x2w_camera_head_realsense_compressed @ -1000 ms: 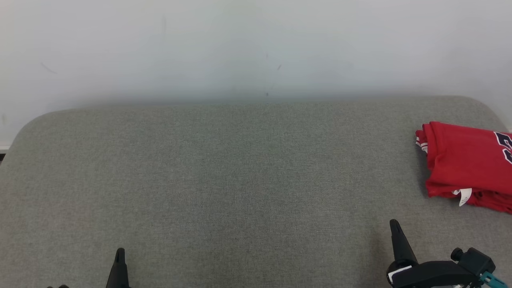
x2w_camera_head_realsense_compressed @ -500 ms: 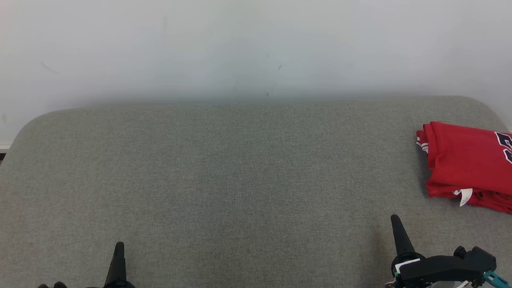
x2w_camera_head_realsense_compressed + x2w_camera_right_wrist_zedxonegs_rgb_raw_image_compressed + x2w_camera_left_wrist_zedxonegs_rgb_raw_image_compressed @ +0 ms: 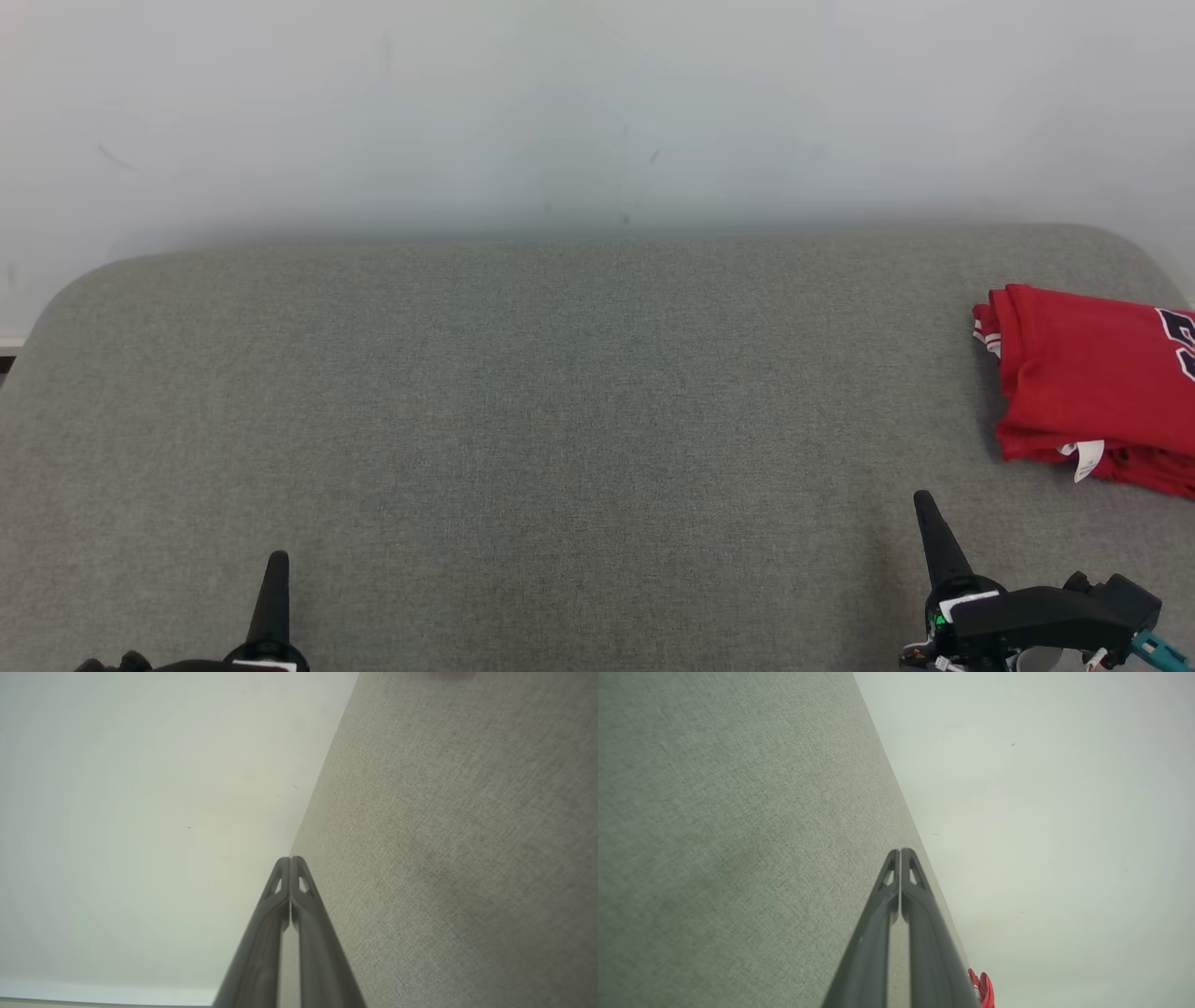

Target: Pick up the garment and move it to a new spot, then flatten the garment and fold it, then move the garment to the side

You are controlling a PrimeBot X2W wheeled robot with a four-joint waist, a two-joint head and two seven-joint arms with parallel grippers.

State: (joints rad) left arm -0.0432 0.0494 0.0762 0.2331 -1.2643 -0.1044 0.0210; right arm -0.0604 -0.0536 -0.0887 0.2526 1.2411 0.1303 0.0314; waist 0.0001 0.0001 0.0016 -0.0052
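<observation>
Moved since earlier: both arms had crept forward over the bench. My left end effector showed more of its length in the head view than a second before. My right end effector also reached a little farther up, and its wrist housing moved slightly up and to the right.
Unmoved: the garment kept its spot, and the head view itself barely shifted.
Left end effector: clenched on nothing, its two fingers pressed together tip to tip in the left wrist view, over bare grey cloth.
Right end effector: likewise clenched and empty, its fingers meeting at the tips in the right wrist view, with the bench on one side and the pale wall on the other.
Garment position: at the far right of the bench, partly cut off by the edge of the head view. It lay well apart from my left end effector and near but clear of my right one, which sat on the side closer to me.
Garment look: red and folded into a compact stack of layers with a rolled edge on its left side. It had striped white trim at one corner, dark lettering on top and a small white tag poking out at the near edge.
Meaning for the task: I judged the folding done and the garment already set aside. My arms seemed only to be settling, with nothing left to grasp.
Risk: little, as I saw it, unless my right end effector drifted toward the stack and nudged it.
</observation>
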